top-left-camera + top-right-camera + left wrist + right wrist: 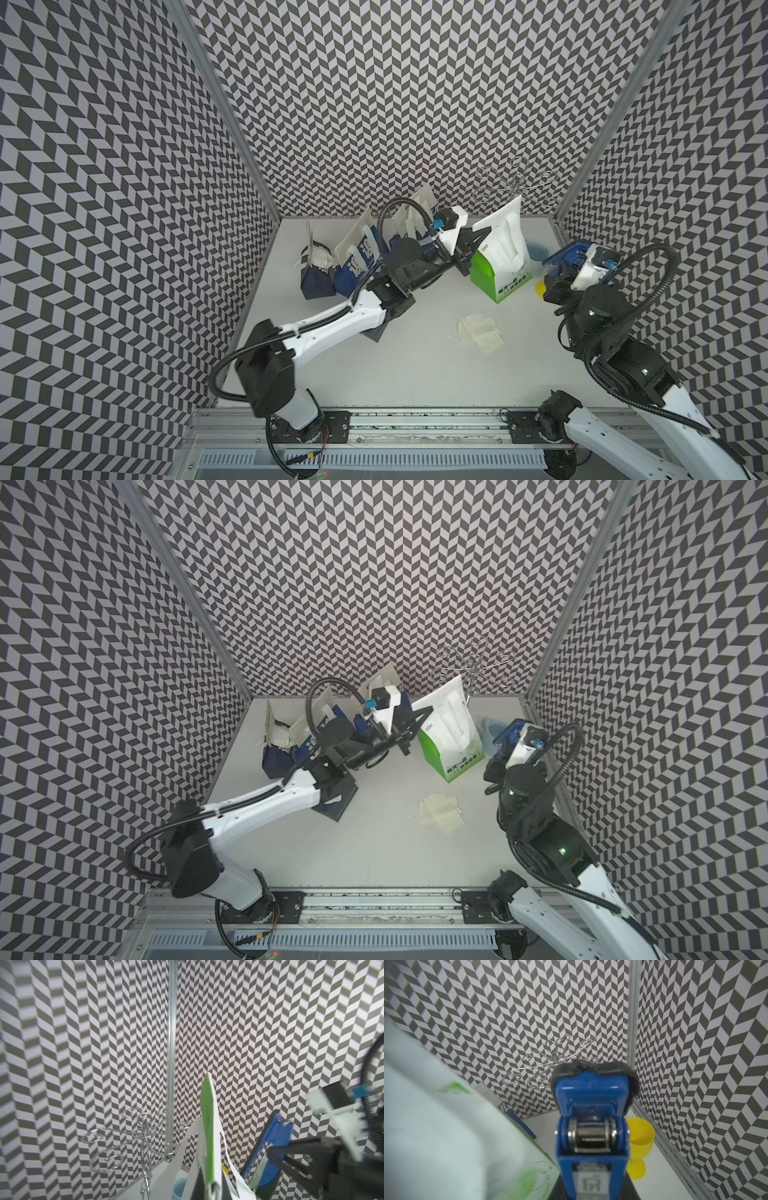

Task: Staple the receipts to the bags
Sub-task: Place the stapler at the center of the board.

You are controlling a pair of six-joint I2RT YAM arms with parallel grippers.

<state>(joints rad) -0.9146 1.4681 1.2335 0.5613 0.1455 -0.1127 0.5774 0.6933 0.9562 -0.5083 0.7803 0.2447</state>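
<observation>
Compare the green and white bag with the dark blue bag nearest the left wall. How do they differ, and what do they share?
The green and white bag is bright and looks taller; the dark blue bag is dark and squatter. The green and white bag is pinched at a side edge by the left tool; the dark blue bag stands free. Both are paper bags with white flat handles.

The green-and-white bag [500, 257] is made of smooth paper with a faint sheen; the dark blue bags [318, 284] are of matt paper. The receipts [482, 334] are seen as thin, crinkled paper. The stapler [591, 1093] is formed of glossy blue plastic with bright metal inside. The tabletop [415, 374] is finished smooth and matt.
</observation>
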